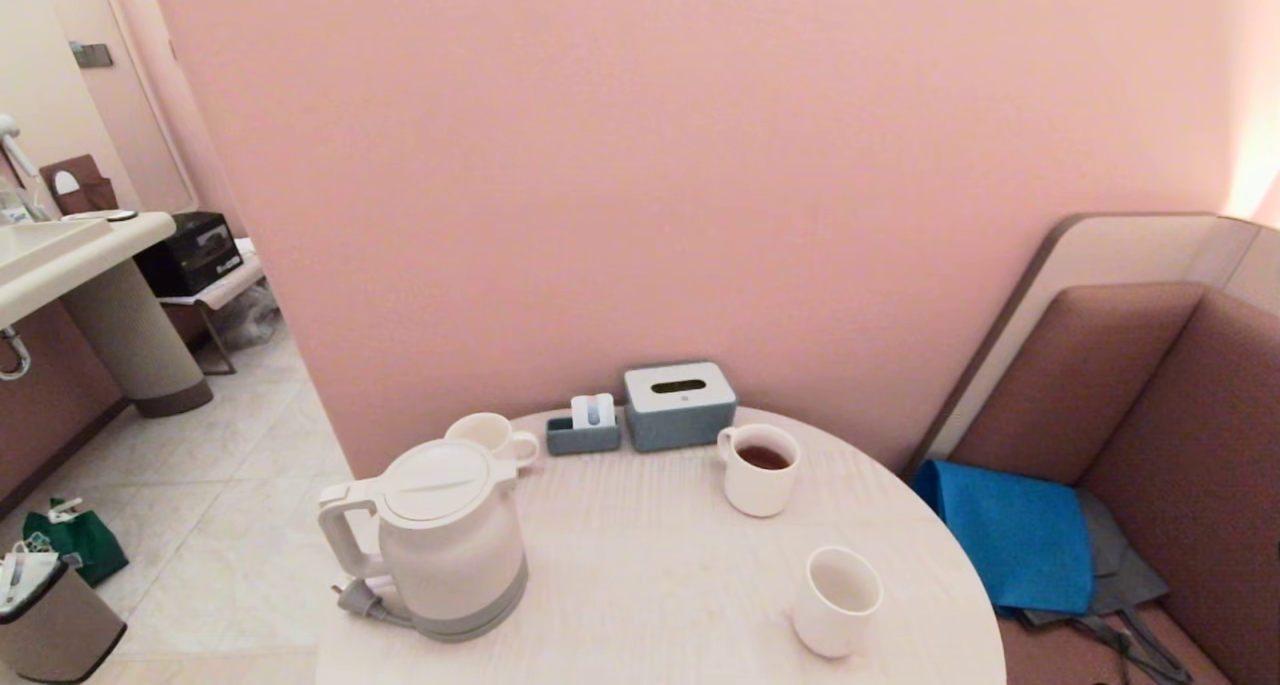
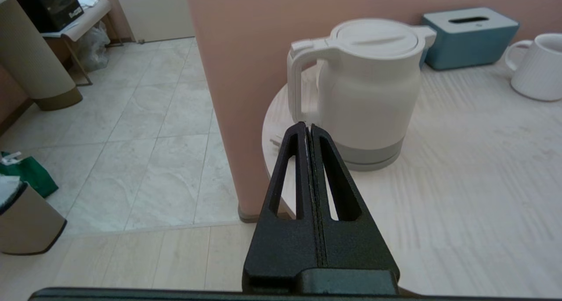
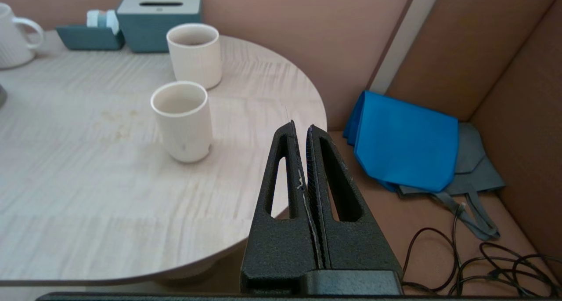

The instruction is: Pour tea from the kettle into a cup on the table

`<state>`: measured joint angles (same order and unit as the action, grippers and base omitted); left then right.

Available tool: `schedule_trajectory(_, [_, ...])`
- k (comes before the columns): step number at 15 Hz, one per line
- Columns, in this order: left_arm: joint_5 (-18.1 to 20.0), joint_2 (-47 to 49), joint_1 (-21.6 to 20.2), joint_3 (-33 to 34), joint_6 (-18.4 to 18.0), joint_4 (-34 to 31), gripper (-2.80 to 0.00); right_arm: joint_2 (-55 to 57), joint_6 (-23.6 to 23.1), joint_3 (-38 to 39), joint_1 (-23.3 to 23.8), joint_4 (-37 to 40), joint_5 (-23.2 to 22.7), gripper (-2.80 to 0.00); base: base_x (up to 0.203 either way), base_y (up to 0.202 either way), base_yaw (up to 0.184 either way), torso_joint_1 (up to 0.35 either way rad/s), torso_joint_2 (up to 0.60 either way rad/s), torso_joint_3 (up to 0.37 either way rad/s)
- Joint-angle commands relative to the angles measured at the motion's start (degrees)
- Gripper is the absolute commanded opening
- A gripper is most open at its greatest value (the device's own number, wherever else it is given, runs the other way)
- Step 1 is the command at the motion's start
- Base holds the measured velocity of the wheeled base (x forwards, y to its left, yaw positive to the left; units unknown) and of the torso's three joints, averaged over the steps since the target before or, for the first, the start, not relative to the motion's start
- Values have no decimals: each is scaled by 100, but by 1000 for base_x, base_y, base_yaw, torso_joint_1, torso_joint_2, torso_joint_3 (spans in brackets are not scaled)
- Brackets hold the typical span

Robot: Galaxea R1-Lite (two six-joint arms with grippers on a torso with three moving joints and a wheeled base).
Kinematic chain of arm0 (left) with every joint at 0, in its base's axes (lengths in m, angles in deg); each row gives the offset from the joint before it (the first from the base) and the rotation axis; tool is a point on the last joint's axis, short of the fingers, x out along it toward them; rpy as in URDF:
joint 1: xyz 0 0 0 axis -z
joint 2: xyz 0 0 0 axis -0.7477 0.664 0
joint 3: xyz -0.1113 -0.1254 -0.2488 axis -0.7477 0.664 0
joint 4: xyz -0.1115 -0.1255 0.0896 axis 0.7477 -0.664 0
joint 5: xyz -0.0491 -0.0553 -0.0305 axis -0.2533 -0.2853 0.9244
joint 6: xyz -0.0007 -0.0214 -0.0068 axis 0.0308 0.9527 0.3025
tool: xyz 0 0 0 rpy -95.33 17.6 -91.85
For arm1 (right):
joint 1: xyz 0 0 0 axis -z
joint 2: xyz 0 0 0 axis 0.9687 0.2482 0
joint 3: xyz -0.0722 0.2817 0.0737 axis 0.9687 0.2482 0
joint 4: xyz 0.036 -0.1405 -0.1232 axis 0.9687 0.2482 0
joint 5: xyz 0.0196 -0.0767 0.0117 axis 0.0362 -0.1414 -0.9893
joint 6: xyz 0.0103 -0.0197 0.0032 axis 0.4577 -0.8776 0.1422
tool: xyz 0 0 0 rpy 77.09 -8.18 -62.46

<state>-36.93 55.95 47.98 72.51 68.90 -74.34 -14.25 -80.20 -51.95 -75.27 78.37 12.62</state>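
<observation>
- Sitting at the table (image 1: 640, 565) near-left edge: kettle (image 1: 445, 540), upright, lid on, loop handle facing out past that edge, spout toward the right, over the table.
- Left gripper (image 2: 308, 132): jaws pressed together, nothing held, short of the table rim, tips aimed at the handle base. Nearer arm for the grab, I'd say.
- Right gripper (image 3: 300, 129): also closed and empty, off the near-right edge.
- Cup (image 1: 838, 600): empty, near-right edge, well apart from the kettle; mug with tea (image 1: 762, 470) behind it.
- Left jaws must open before taking the handle.
</observation>
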Motion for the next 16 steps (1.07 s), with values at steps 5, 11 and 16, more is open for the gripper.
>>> schedule_trajectory(5, [-1,7,-2,0,-2,0,-280,2,-11,1,0,-4,-2,-280,0,0,0,55,-124,-66])
schedule_trajectory(11, [-1,7,-2,0,-2,0,-280,2,-11,-7,0,23,-2,-280,0,0,0,0,0,0])
schedule_trajectory(16, [-1,7,-2,0,-2,0,-280,2,16,1,0,5,-10,-280,0,0,0,0,0,0])
